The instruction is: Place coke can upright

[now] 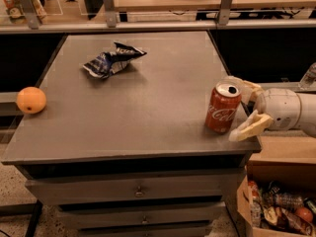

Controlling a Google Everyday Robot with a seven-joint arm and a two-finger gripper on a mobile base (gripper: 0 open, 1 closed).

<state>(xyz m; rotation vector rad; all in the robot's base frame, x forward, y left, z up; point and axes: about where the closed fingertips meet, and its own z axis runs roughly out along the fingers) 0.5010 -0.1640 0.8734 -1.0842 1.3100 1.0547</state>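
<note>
The coke can [223, 107] is red with white script and a silver top. It stands upright on the grey table [148, 107], near the front right corner. My gripper [238, 109] reaches in from the right at the can's height and is open. One pale finger [248, 127] lies in front of and to the right of the can, a little apart from it. The other finger [245, 87] is behind the can. The white arm [286, 110] runs off the right edge.
A crumpled blue-and-white snack bag [112, 60] lies at the back left of the table. An orange [31, 99] sits at the left edge. A cardboard box [276, 209] of items stands on the floor at the lower right. A shelf rail [158, 26] runs behind the table.
</note>
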